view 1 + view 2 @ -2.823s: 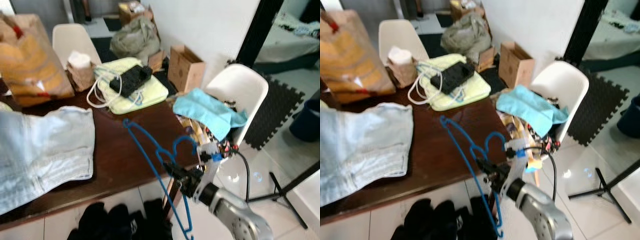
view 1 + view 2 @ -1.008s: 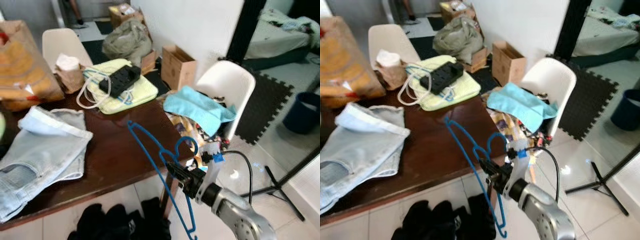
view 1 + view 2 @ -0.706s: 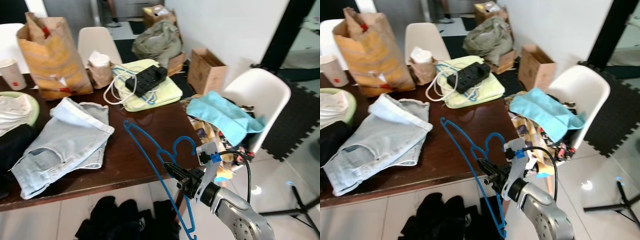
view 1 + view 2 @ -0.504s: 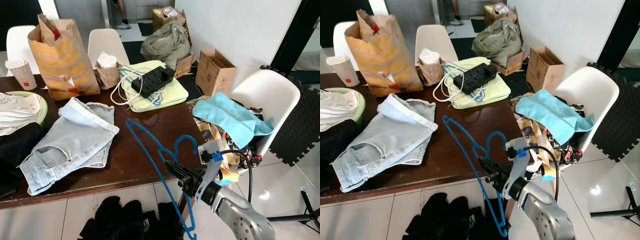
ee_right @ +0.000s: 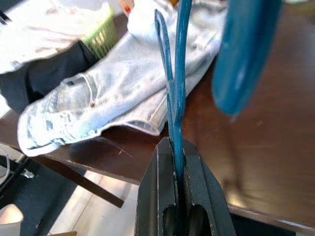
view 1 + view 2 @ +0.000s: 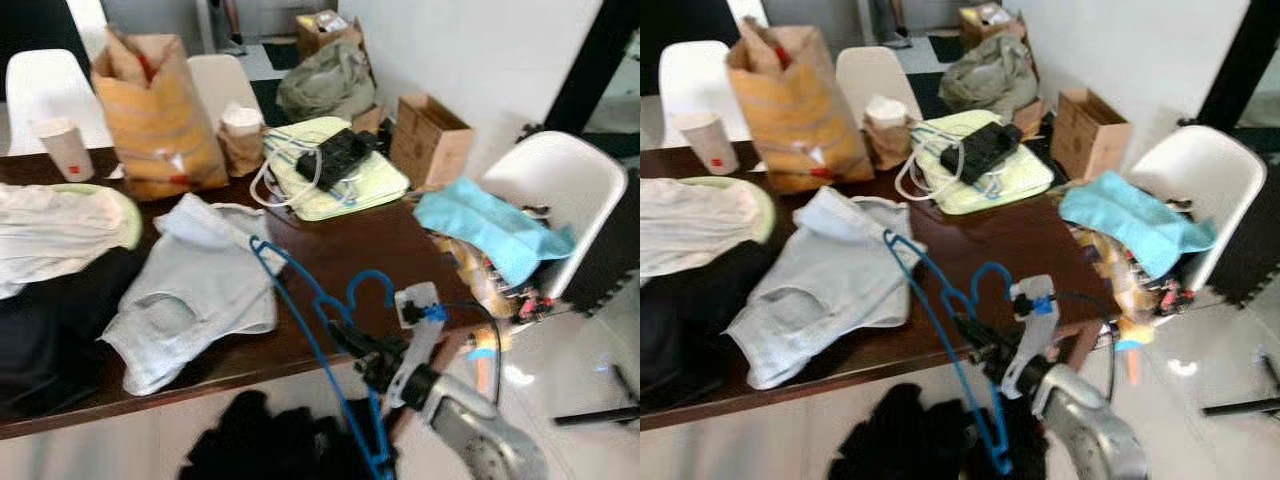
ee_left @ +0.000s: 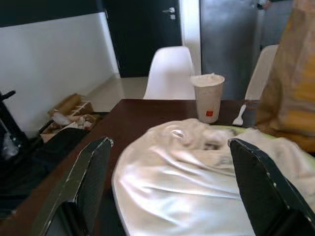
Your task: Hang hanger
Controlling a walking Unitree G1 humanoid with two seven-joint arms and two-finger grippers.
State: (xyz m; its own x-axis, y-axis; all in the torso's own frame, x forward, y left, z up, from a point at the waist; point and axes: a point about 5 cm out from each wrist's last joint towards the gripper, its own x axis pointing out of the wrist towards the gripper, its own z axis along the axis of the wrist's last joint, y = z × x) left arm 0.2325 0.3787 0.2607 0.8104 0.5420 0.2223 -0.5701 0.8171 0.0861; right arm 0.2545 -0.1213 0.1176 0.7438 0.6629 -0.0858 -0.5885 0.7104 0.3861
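So the right gripper [image 6: 345,338] is sitting low in front of the dark wooden table [image 6: 385,245], fingers pinched tight on a blue hanger [image 6: 310,318], clamping the wire where the two strands are running side by side, which the wrist view is showing really clearly [image 5: 174,113]. The hanger is being held up in the air at the table's near edge, tilted, with one long arm reaching up over the tabletop toward a pair of light denim shorts [image 6: 195,290] and the other end dangling down toward the floor past a heap of black clothes [image 6: 910,435]; its hook is curling up just beside the gripper's white cable mount. The left gripper [image 7: 167,187] is hovering over the far left part of the table with its two black fingers spread wide apart, nothing between them, looking across a white garment [image 7: 197,172] lying in a green basket, with a paper cup [image 7: 206,97] and a white chair [image 7: 170,71] beyond it. Elsewhere on the table a brown paper bag [image 6: 160,115] is standing upright, and a black power strip [image 6: 335,155] is resting on a pale yellow folded towel. A teal cloth [image 6: 495,230] is draping over the white chair [image 6: 570,190] at the right. Both head views are a bit blurry.
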